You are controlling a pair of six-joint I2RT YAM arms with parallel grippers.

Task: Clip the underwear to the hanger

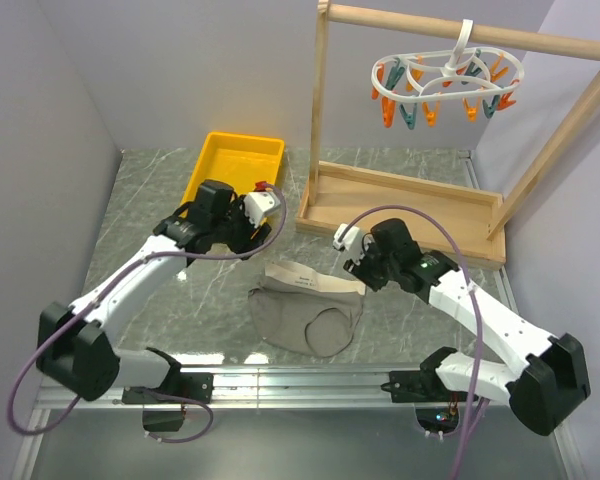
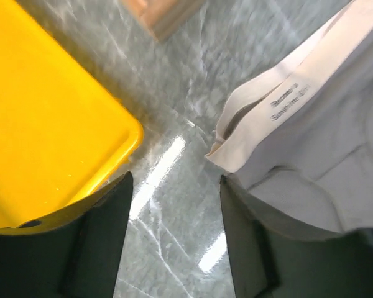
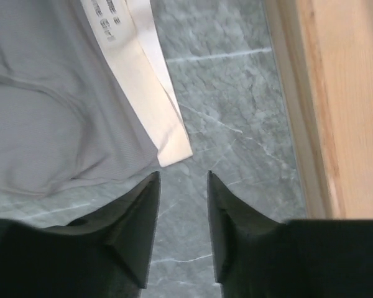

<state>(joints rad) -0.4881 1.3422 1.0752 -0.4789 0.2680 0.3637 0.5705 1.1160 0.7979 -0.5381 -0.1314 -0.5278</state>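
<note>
The grey-taupe underwear [image 1: 305, 310] lies flat on the marble table between the two arms, its beige waistband [image 1: 302, 278] turned to the far side. The white oval hanger [image 1: 446, 76] with orange and teal clothespins hangs by its hook from the wooden rack's top bar. My left gripper [image 1: 252, 238] is open and empty just left of the waistband's left end [image 2: 236, 139], over bare table [image 2: 176, 180]. My right gripper [image 1: 354, 268] is open and empty too, hovering by the waistband's right end [image 3: 171, 146], with only marble between its fingers [image 3: 183, 177].
A yellow tray [image 1: 235, 160] sits at the back left, close to the left gripper [image 2: 43, 112]. The wooden rack's base [image 1: 400, 215] lies right behind the right gripper [image 3: 342, 105]. Grey walls close in the left, back and right sides.
</note>
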